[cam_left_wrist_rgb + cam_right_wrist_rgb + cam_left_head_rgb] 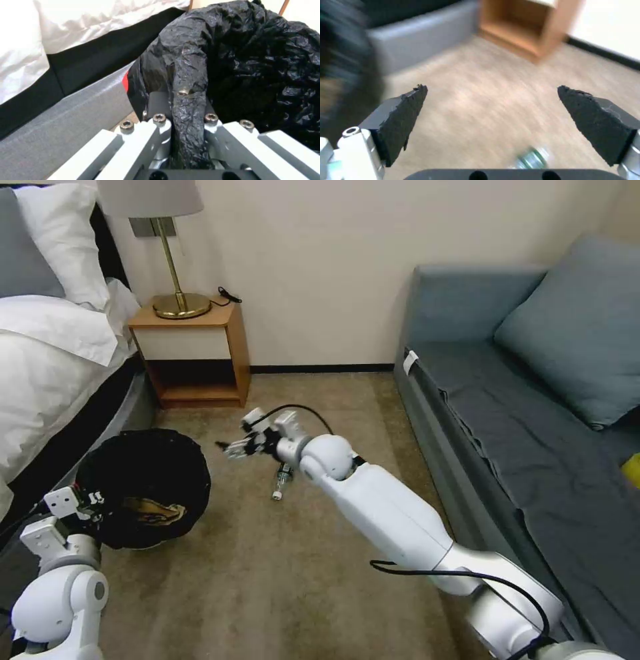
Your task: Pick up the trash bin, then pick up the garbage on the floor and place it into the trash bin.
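Left arm bent low at the robot's left side, left gripper (85, 499) clamped tight with both fingers (160, 120) pressed inward, right arm stretched forward and down, right gripper (233, 449) with padded fingers (403, 115) spread wide apart, pointing left

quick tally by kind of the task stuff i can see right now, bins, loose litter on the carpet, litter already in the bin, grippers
trash bin: 1, held at its bagged rim by the left gripper
plastic bottle loose on the carpet: 1
litter inside the bin: 1 brownish piece
grippers: 2, the right gripper open above the carpet
total: 5
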Motion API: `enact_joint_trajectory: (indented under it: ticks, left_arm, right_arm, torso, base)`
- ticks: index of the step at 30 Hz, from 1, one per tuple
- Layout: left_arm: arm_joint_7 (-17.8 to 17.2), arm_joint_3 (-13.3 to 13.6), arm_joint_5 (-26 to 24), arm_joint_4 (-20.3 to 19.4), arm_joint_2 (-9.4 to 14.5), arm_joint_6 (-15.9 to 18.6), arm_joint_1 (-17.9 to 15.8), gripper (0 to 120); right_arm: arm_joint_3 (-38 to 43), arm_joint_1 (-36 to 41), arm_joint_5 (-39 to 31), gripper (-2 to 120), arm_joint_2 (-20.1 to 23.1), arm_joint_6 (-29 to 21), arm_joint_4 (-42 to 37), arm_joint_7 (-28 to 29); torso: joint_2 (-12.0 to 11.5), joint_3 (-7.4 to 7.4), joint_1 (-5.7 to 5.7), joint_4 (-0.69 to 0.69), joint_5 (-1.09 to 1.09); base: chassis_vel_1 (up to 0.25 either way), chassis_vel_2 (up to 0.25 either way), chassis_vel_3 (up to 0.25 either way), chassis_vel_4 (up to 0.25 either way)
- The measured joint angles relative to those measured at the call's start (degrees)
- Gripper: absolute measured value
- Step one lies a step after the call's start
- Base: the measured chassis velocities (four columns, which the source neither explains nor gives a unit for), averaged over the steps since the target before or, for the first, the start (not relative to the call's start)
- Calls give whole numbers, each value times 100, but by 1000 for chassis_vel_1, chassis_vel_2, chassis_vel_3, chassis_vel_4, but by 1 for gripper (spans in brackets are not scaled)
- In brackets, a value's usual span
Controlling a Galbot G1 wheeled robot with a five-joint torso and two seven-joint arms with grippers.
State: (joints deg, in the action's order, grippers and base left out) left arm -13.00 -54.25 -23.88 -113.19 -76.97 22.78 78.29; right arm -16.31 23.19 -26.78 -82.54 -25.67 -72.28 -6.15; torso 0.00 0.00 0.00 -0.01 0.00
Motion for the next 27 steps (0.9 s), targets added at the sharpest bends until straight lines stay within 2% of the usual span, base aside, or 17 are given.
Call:
enact_joint_trajectory:
  ticks: [3,9,27]
  left_arm:
    - [22,-97,-40,19,50,-41,43,4]
    - [54,-184,-85,110,109,-108,83,4]
    - [59,-85,-13,164,44,-171,135,4]
  right_arm:
    - [241,200,349,100,-4,-10,541,280]
    - [586,509,576,100,-10,-9,878,454]
    - [1076,961,564,100,0,73,1021,553]
  torso:
    - [0,0,0,0,0]
    - [0,0,0,0,0]
    - [0,0,0,0,0]
  base:
    - [0,0,0,0]
    - [0,0,0,0]
    - [0,0,0,0]
